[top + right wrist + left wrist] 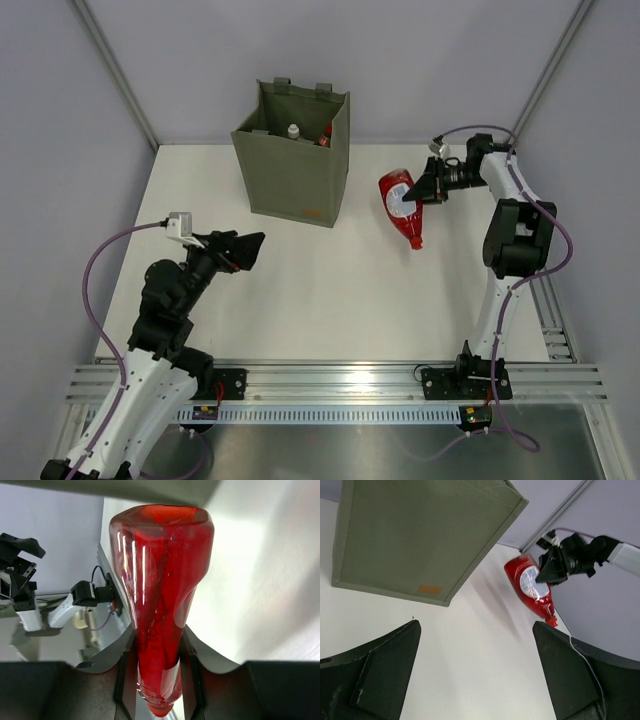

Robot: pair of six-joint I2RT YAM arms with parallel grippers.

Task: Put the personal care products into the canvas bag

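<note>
Bottle of red plastic: pinched in right claw, tilted, right of tall olive-green canvas bag.
Left claw: held spread wide, near left.

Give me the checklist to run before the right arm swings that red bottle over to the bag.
1. Grip: right claw is shut on the red bottle, with a finger on each side. Ok.
2. Target: canvas bag stands upright with its mouth open. Ok.
3. Path: only bare table lies between the bottle and the bag. Ok.
4. Other arm: left claw is open, holds nothing, and sits apart from the bag on the near left. Ok.
5. Room inside: a white-capped bottle shows near the rim, so the free space is unclear. Cannot tell.
6. Bottle high enough to clear the bag's rim: cannot tell.
</note>
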